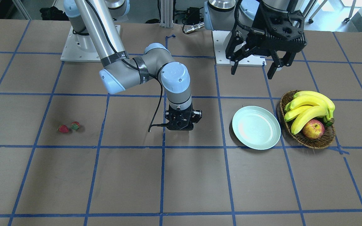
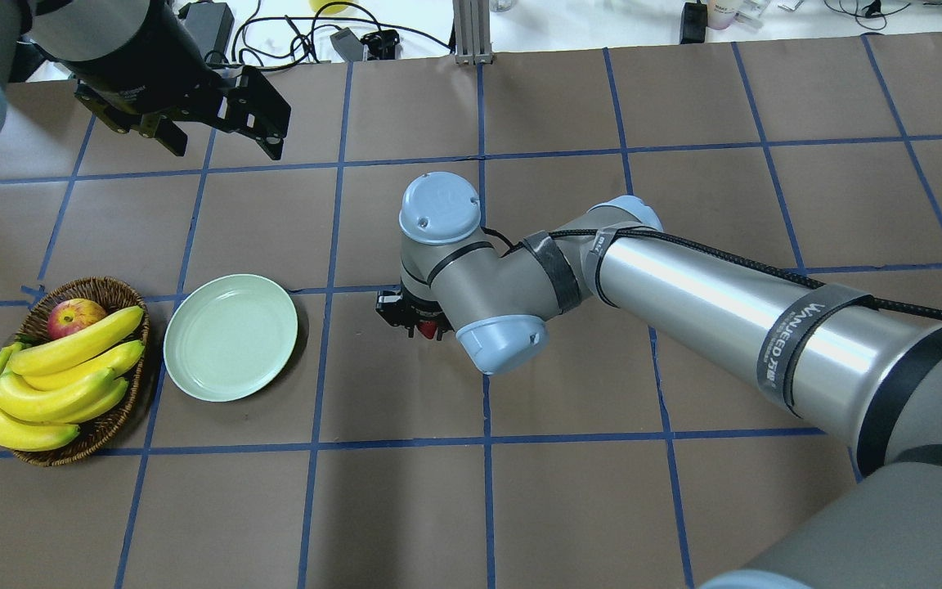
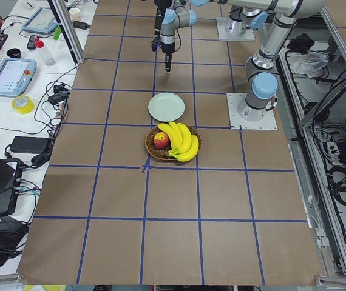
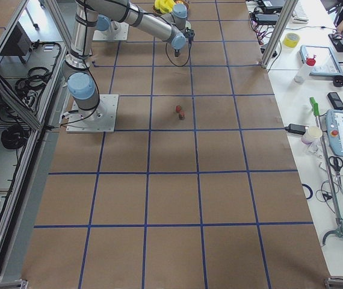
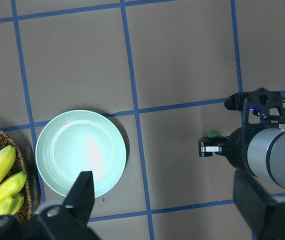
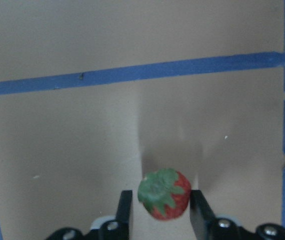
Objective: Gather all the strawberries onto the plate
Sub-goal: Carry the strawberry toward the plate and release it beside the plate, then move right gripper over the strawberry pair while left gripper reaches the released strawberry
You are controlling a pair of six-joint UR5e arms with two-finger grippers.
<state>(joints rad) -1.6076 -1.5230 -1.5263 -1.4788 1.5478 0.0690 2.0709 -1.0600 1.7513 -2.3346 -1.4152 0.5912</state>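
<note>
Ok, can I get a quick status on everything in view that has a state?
right gripper: opening to let go of a strawberry
that strawberry: being released, green cap facing the wrist camera
other two strawberries: loose on the table, side by side, not yet collected
plate: empty
left gripper: open, holding nothing, raised
basket: holds bananas and an apple
</note>
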